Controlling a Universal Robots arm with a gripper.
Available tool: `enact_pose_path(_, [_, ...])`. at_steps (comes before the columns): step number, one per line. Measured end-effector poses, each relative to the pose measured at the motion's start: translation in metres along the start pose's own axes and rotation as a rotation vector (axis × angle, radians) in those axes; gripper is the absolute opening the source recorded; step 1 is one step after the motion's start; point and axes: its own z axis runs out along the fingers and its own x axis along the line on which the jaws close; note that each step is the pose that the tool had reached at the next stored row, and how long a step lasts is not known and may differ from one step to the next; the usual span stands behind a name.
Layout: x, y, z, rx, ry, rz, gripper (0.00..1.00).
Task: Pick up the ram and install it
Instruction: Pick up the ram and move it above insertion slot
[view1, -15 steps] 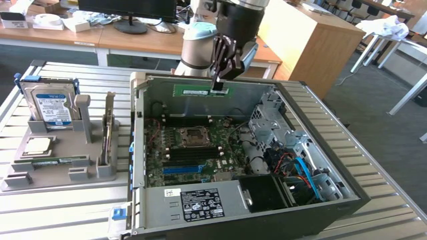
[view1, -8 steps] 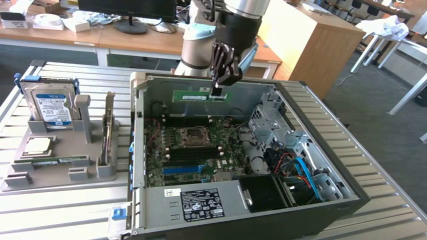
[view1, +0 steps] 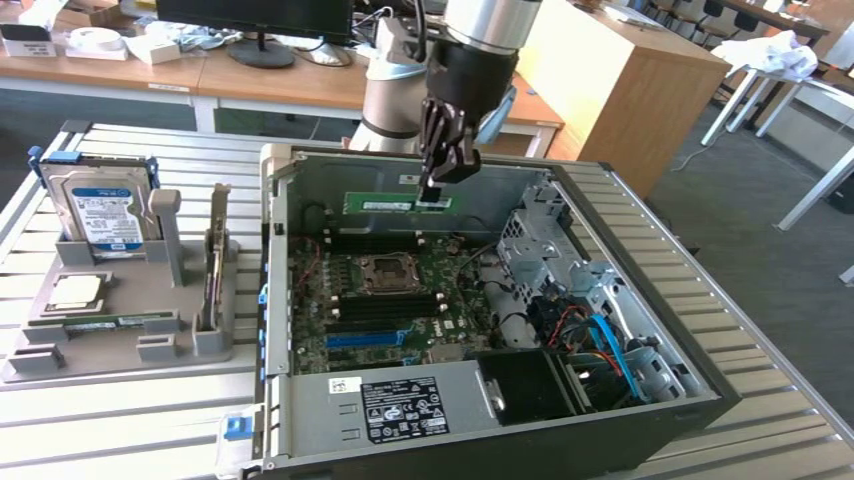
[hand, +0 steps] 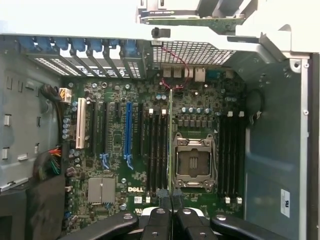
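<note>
Clamps the ram (view1: 398, 202) tight in the closed gripper (view1: 434, 196) above the motherboard (hand: 115, 150) (stick parallel to the memory slots (hand: 156, 145) beneath the gripper); seems to call for lowering straight and level, both ends seating evenly.

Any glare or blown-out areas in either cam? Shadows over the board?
Wrist view: rim of the open silver computer case is blown out white; green motherboard evenly lit, no glare. Exterior view: soft even light; the thin green ram stick in the black gripper well lit; the case's corner with blue cables is shadowed.
</note>
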Motion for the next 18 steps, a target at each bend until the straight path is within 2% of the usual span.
enact_pose_path(7, [0.002, -0.0003, 0.0104, 0.0, 0.0001, 0.0, 0.11])
enact_pose_path(18, [0.002, -0.0011, 0.0118, 0.0001, -0.0002, 0.007, 0.11])
